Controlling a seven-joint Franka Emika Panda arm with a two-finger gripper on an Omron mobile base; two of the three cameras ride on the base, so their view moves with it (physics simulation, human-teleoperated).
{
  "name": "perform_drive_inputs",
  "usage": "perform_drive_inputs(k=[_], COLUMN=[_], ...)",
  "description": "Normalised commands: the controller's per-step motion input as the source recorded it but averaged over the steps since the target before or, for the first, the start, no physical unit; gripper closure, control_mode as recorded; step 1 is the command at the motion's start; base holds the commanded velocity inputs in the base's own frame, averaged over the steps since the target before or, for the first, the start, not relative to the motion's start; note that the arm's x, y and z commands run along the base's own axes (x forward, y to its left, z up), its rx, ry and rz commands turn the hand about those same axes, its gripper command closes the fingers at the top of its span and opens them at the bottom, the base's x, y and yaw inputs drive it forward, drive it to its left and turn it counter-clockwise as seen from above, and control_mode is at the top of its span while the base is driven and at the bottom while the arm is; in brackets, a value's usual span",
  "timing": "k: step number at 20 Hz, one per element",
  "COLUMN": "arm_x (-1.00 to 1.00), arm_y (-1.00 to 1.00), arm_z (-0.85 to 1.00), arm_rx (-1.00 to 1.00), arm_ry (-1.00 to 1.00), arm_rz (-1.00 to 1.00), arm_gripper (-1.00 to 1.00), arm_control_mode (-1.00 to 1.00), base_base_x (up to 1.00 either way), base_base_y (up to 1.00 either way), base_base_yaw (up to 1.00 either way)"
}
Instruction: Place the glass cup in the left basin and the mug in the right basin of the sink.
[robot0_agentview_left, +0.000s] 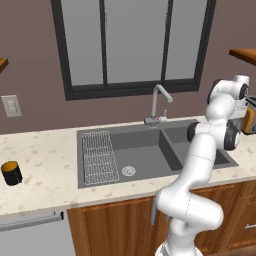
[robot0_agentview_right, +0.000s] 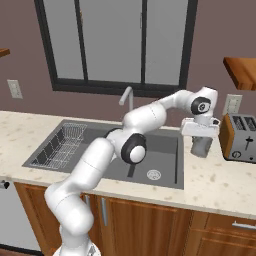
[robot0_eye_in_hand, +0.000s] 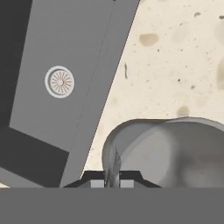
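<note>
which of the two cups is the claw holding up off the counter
The glass cup, the see-through grey tumbler with no handle, gripped by its rim in the claw near the toaster. The mug, black with orange inside, stands alone on the counter.

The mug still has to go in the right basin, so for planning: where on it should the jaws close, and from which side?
The mug stands upright on the counter left of the sink, mouth up and nothing close around it. Probably best from above, jaws pinching the rim wall, one inside and one outside. Its handle is too small to make out.
</note>
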Motion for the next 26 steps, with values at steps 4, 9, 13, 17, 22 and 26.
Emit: perform_drive_inputs(k=[4,9,13,17,22,26], arm_x=[-0.39,-0.41,-0.31,-0.05,-0.23,-0.31], arm_y=[0.33,0.33,0.41,0.47,0.45,0.43], arm_z=[0.11,0.08,0.0,0.0,0.02,0.05], arm_rx=[0.0,0.0,-0.04,-0.14,-0.13,-0.05], arm_ry=[-0.01,-0.05,-0.02,0.01,-0.1,-0.08], arm_rz=[0.0,0.0,0.0,-0.02,0.0,0.0], arm_gripper=[1.0,1.0,1.0,1.0,1.0,1.0], arm_control_mode=[-1.0,-1.0,-1.0,-1.0,-1.0,-1.0], base_base_x=[0.0,0.0,0.0,0.0,0.0,0.0], base_base_y=[0.0,0.0,0.0,0.0,0.0,0.0], base_base_yaw=[0.0,0.0,0.0,0.0,0.0,0.0])
